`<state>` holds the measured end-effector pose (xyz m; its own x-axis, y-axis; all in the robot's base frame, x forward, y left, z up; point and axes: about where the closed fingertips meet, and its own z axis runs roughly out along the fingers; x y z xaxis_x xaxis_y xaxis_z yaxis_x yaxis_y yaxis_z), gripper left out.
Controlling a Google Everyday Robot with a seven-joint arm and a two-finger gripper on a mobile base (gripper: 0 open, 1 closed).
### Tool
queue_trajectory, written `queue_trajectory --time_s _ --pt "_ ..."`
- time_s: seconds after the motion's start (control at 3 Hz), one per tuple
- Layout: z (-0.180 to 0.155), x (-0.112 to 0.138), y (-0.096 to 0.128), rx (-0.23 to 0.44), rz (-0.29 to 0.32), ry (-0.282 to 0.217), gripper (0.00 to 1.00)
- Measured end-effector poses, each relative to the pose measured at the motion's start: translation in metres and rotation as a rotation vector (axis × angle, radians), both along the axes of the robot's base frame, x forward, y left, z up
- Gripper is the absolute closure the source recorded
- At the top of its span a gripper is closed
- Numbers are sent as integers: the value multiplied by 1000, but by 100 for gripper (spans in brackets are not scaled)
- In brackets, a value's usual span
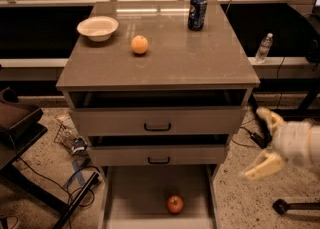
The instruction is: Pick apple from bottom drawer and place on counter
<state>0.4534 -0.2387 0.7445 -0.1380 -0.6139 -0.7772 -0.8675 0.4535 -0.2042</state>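
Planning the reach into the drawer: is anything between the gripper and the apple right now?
Only the thin right wall of the bottom drawer. The gripper, open, hangs off to the drawer's right, outside it; the apple lies on the drawer floor with nothing visible above it, so coming from above looks free.

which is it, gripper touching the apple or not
Apart. The camera view shows the open gripper outside the bottom drawer, past its side wall, while the apple lies on the drawer's floor.

text: Pepsi logo on blue can (197,11) | claw (254,144): right of cabinet (200,122), fingers apart
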Motion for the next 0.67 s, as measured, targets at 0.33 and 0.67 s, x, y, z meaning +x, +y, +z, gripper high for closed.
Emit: queue_trajectory --time_s 0.33,0.67 --pt "-90 0 25 40 22 -8 0" --pt "-162 0 41 98 17 -43 0"
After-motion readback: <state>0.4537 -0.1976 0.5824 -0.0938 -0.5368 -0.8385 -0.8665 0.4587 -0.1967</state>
